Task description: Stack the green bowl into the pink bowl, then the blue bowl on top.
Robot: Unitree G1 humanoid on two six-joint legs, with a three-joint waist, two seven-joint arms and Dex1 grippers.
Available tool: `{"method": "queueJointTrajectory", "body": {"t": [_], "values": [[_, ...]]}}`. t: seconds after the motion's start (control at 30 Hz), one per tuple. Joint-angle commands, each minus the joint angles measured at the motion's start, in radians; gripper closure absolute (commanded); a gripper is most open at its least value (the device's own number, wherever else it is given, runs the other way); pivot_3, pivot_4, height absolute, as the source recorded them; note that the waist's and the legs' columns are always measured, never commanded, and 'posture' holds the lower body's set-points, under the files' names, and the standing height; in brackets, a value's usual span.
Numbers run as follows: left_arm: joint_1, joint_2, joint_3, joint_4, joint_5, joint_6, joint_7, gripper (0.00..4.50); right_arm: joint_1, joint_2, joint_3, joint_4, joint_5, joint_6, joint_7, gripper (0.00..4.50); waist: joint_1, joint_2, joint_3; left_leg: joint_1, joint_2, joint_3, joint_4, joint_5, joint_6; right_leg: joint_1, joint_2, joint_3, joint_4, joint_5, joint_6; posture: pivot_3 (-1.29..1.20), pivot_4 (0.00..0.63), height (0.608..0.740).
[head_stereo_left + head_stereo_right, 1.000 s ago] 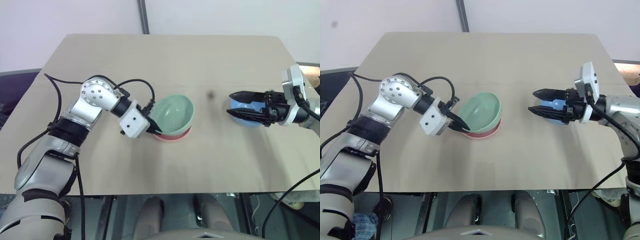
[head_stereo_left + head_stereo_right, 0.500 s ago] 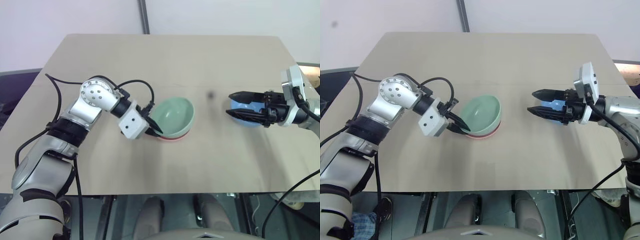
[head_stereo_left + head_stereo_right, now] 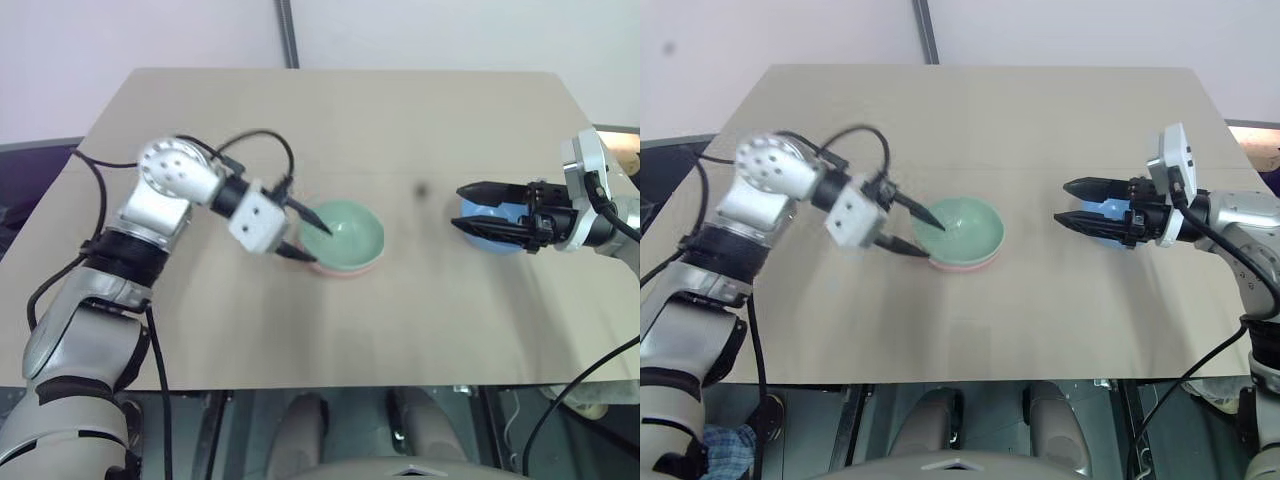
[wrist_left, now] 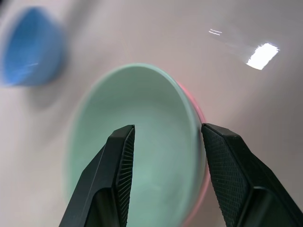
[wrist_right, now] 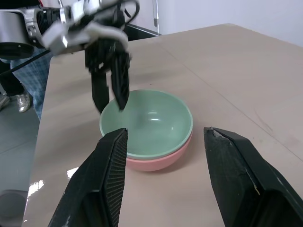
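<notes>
The green bowl [image 3: 345, 233] sits level, nested inside the pink bowl [image 5: 156, 163], at the middle of the table. My left gripper [image 3: 315, 243] hovers just above the green bowl's left rim. It is open, its fingers [image 4: 118, 175] partly spread with nothing between them. The blue bowl [image 3: 494, 243] stands on the table to the right, and also shows in the left wrist view [image 4: 31, 47]. My right gripper [image 3: 460, 207] hangs open above the blue bowl, pointing toward the stacked pair and holding nothing.
The tan table [image 3: 330, 120] has bare room at the back and along the front. A small dark spot [image 3: 421, 188] marks it between the bowls. A metal pole [image 3: 288, 35] rises behind the far edge. A person's legs [image 5: 14, 85] stand in front of the table's near edge, at the left.
My left gripper went from shut on the green bowl's rim to partly open and rose. The tilted green bowl settled level inside the pink bowl. The right arm kept still.
</notes>
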Motion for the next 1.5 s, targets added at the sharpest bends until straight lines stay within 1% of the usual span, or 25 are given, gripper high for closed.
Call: {"method": "queueJointTrajectory", "body": {"t": [0.03, 0.1, 0.17, 0.2, 0.27, 0.3, 0.37, 0.5, 0.57, 0.73, 0.9, 1.1, 1.23, 1.4, 1.47, 1.5], "values": [[0.004, 0.073, 0.205, -0.099, -0.201, 0.384, 0.121, 2.14, 0.003, -0.011, -0.027, -0.037, 0.024, -0.006, 0.000, 1.65, -0.006, 0.000, 0.000, 0.000, 0.000, -0.001, 0.000, 0.000, 0.000, 0.000, 0.000, 0.000, 0.000, 0.000, 0.000, 0.00, 0.150, 0.740], [0.114, 0.160, 0.331, -0.184, -0.322, 0.605, 0.161, 2.14, 0.005, -0.016, -0.029, -0.033, 0.025, -0.007, 0.003, 1.65, -0.007, 0.001, 0.000, 0.001, 0.000, -0.001, 0.000, 0.000, 0.000, 0.000, 0.000, 0.000, 0.001, 0.000, 0.000, 0.00, 0.150, 0.740], [0.259, 0.252, 0.441, -0.276, -0.408, 0.758, 0.149, 2.14, -0.003, -0.022, -0.026, -0.022, 0.024, -0.008, 0.011, 1.65, -0.027, 0.001, 0.000, 0.002, 0.001, 0.001, -0.001, 0.000, 0.000, 0.000, 0.000, 0.001, 0.002, 0.000, 0.000, 0.00, 0.150, 0.740], [0.324, 0.290, 0.497, -0.316, -0.457, 0.833, 0.147, 2.14, -0.008, -0.024, -0.022, -0.014, 0.020, -0.011, 0.016, 1.65, -0.027, 0.001, 0.001, 0.002, 0.001, 0.001, -0.002, 0.000, 0.000, -0.001, 0.000, 0.001, 0.003, 0.000, 0.000, 0.00, 0.150, 0.740], [0.411, 0.323, 0.595, -0.371, -0.535, 0.948, 0.166, 2.14, -0.017, -0.026, -0.014, -0.001, 0.014, -0.017, 0.024, 1.65, -0.025, 0.000, 0.001, 0.001, 0.001, -0.001, -0.002, 0.000, 0.000, -0.002, 0.000, -0.001, 0.004, 0.000, 0.000, 0.00, 0.150, 0.740], [0.437, 0.327, 0.629, -0.391, -0.556, 0.983, 0.179, 2.14, -0.019, -0.026, -0.013, 0.004, 0.012, -0.019, 0.028, 1.65, -0.019, 0.000, 0.001, 0.001, 0.001, -0.001, -0.001, 0.000, 0.000, -0.002, 0.000, -0.001, 0.004, -0.001, 0.000, 0.00, 0.150, 0.740], [0.498, 0.308, 0.731, -0.406, -0.583, 1.039, 0.264, 2.14, -0.027, -0.022, -0.003, 0.016, 0.004, -0.025, 0.032, 1.65, -0.008, 0.000, 0.001, 0.002, 0.001, -0.001, 0.000, 0.000, 0.000, -0.001, 0.000, -0.001, 0.005, -0.001, 0.000, 0.00, 0.150, 0.740], [0.648, 0.280, 0.883, -0.457, -0.568, 1.093, 0.347, 2.14, -0.033, -0.017, 0.019, 0.032, -0.019, -0.040, 0.037, 1.65, -0.001, 0.000, 0.001, 0.005, 0.001, 0.000, 0.000, 0.000, 0.000, 0.000, 0.000, 0.000, 0.007, -0.001, 0.000, 0.00, 0.150, 0.740], [0.704, 0.270, 0.937, -0.482, -0.570, 1.125, 0.383, 2.14, -0.037, -0.019, 0.027, 0.043, -0.034, -0.042, 0.032, 1.65, -0.002, 0.000, 0.001, 0.005, 0.001, 0.000, 0.000, 0.000, 0.000, 0.000, 0.000, 0.000, 0.008, -0.001, 0.000, 0.00, 0.150, 0.740], [0.821, 0.249, 1.059, -0.514, -0.573, 1.169, 0.404, 2.14, -0.043, -0.035, 0.081, 0.106, -0.152, -0.072, -0.007, 1.65, -0.001, 0.000, 0.001, 0.004, 0.001, 0.000, 0.000, 0.000, 0.000, 0.000, 0.000, 0.000, 0.007, -0.001, 0.000, 0.00, 0.150, 0.740], [0.848, 0.232, 1.107, -0.544, -0.591, 1.188, 0.395, 2.14, -0.047, -0.055, 0.152, 0.182, -0.287, -0.080, -0.058, 1.65, 0.000, 0.000, 0.001, 0.004, 0.000, 0.001, 0.000, 0.000, 0.000, 0.000, 0.000, 0.000, 0.007, -0.001, -0.001, 0.00, 0.150, 0.740], [0.888, 0.248, 1.100, -0.551, -0.565, 1.175, 0.327, 2.14, -0.103, -0.104, 0.283, 0.293, -0.480, 0.029, -0.155, 1.65, -0.004, 0.000, 0.001, 0.004, 0.000, 0.002, -0.001, 0.000, 0.000, -0.002, 0.000, 0.001, 0.007, -0.001, -0.001, 0.00, 0.150, 0.740], [0.879, 0.253, 1.090, -0.547, -0.565, 1.177, 0.299, 2.14, -0.130, -0.119, 0.356, 0.316, -0.583, 0.093, -0.207, 1.65, -0.004, 0.000, 0.001, 0.004, 0.000, 0.002, -0.001, 0.000, 0.000, -0.002, 0.000, 0.002, 0.007, -0.001, -0.001, 0.00, 0.150, 0.740], [0.882, 0.260, 1.072, -0.551, -0.542, 1.159, 0.254, 2.14, -0.115, -0.162, 0.430, 0.301, -0.700, 0.060, -0.209, 1.65, -0.002, 0.000, 0.001, 0.003, 0.000, 0.003, -0.002, 0.000, 0.000, -0.003, 0.000, 0.002, 0.006, -0.001, -0.001, 0.00, 0.150, 0.740], [0.885, 0.263, 1.067, -0.547, -0.534, 1.156, 0.237, 2.05, -0.117, -0.160, 0.431, 0.303, -0.719, 0.046, -0.215, 2.22, -0.002, 0.000, 0.001, 0.003, 0.000, 0.003, -0.002, 0.000, 0.000, -0.003, 0.000, 0.002, 0.006, -0.001, -0.001, 0.00, 0.150, 0.740], [0.885, 0.264, 1.066, -0.544, -0.530, 1.153, 0.233, 2.05, -0.118, -0.158, 0.430, 0.303, -0.726, 0.041, -0.213, 2.44, -0.003, 0.000, 0.001, 0.003, 0.000, 0.003, -0.002, 0.000, 0.000, -0.003, 0.000, 0.002, 0.006, -0.001, -0.001, 0.00, 0.150, 0.740]]}}
